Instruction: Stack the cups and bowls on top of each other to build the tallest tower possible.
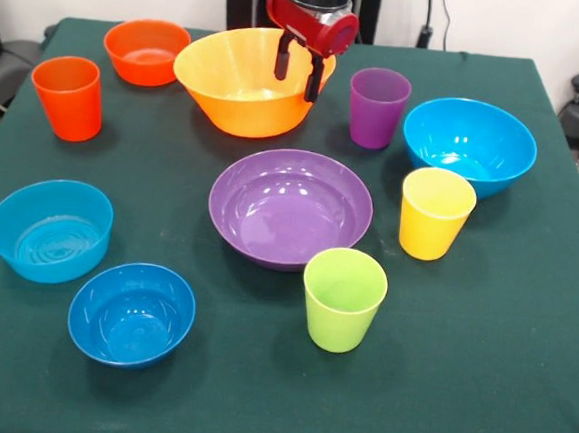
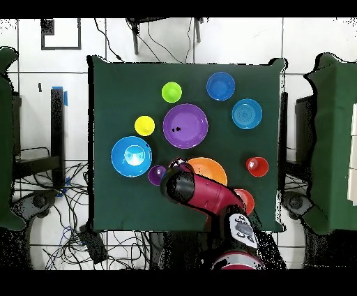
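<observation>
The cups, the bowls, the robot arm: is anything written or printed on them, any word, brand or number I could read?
None can be read.
Cups, such as the green cup: plain, no print.
Bowls, such as the purple bowl: plain, no print.
Arm: a pale panel near its base bears marks too small to read.
Gripper: no lettering shows.

No text, label, brand, number or sign can be read in either view. The cups and bowls are seen to be plain and unmarked. A light panel with small dark marks is shown on the arm's base (image 2: 242,228) at the lower middle of the overhead frame, but nothing on it can be made out.
</observation>
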